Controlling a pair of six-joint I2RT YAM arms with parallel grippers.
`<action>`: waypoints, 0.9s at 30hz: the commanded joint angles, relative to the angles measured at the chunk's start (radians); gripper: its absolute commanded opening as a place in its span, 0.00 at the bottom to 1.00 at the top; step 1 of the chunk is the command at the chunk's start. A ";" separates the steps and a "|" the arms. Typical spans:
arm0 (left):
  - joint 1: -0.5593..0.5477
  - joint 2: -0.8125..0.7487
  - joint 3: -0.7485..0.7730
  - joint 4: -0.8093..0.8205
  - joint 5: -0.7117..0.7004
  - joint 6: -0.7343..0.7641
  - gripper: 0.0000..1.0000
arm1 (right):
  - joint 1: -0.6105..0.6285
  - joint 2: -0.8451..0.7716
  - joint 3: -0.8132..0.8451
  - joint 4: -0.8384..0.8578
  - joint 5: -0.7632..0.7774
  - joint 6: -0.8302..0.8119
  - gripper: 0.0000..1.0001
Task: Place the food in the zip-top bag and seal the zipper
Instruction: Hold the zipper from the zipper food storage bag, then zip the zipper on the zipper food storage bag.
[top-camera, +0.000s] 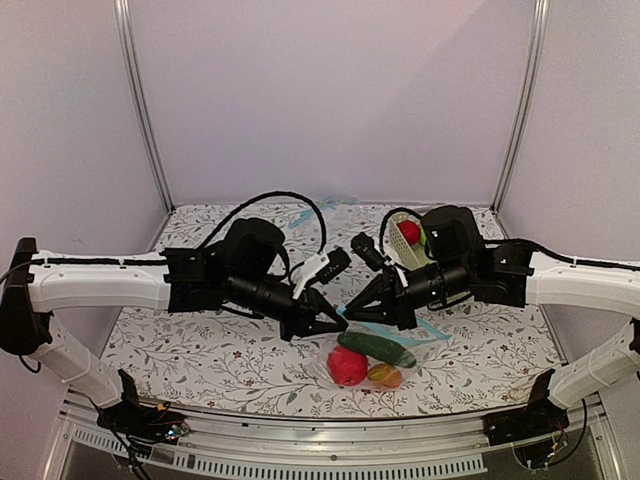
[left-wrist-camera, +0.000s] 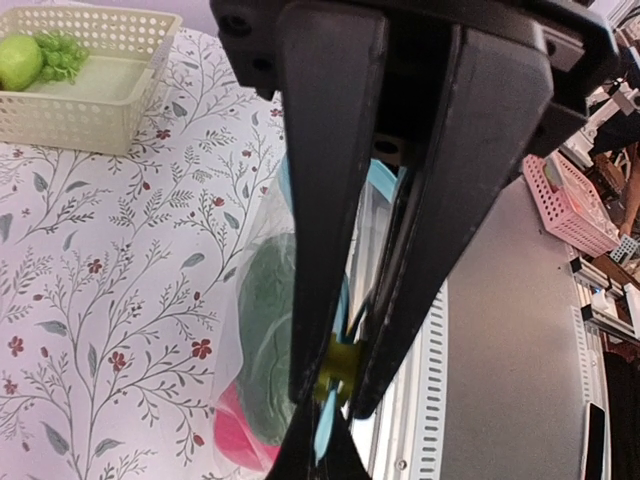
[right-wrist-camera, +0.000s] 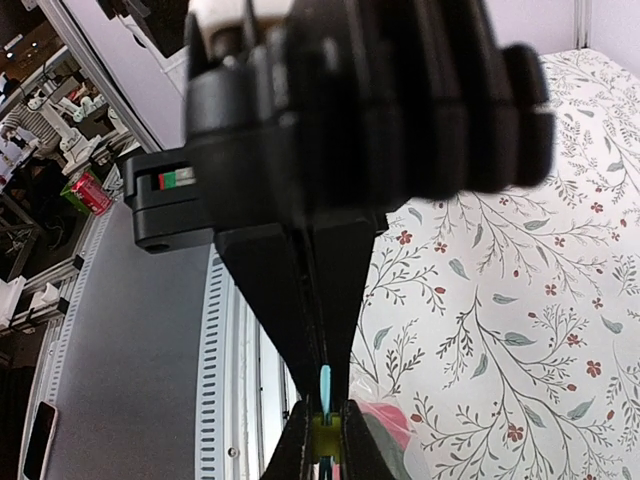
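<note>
So, the food is in: through the clear zip-top bag I can see the cucumber, the red fruit and the orange-red piece, and the bag hangs from the grippers above the flowered table near the front edge, between the two arms. I judge only the seal is left.

Both pincers meet at one end of the zipper. The left gripper is pressed together on the light blue strip, which shows as a sliver between its pads in the left wrist view, with the cucumber and red fruit just beyond it inside the plastic. The right gripper is squeezed on the same strip, just beside the left one; from above, its fingertips sit almost against those of the left gripper.

What matters for the coming move is the strip's long axis. From the shared pinch it runs away toward the right arm's side, slanting slightly toward the near edge. Nearly its whole length lies on the right gripper's side of the pinch. My guess is the left should anchor its end while the right draws along the strip to the far corner. I cannot tell how much of it is already pressed closed
</note>
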 joint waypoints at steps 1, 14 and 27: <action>0.007 -0.046 -0.034 0.039 -0.012 -0.029 0.00 | -0.002 -0.041 -0.025 -0.033 0.028 0.007 0.07; 0.031 -0.064 -0.054 0.045 -0.015 -0.036 0.00 | -0.014 -0.068 -0.038 -0.072 0.045 0.002 0.07; 0.079 -0.072 -0.068 0.003 -0.068 -0.043 0.00 | -0.029 -0.086 -0.053 -0.094 0.078 -0.001 0.06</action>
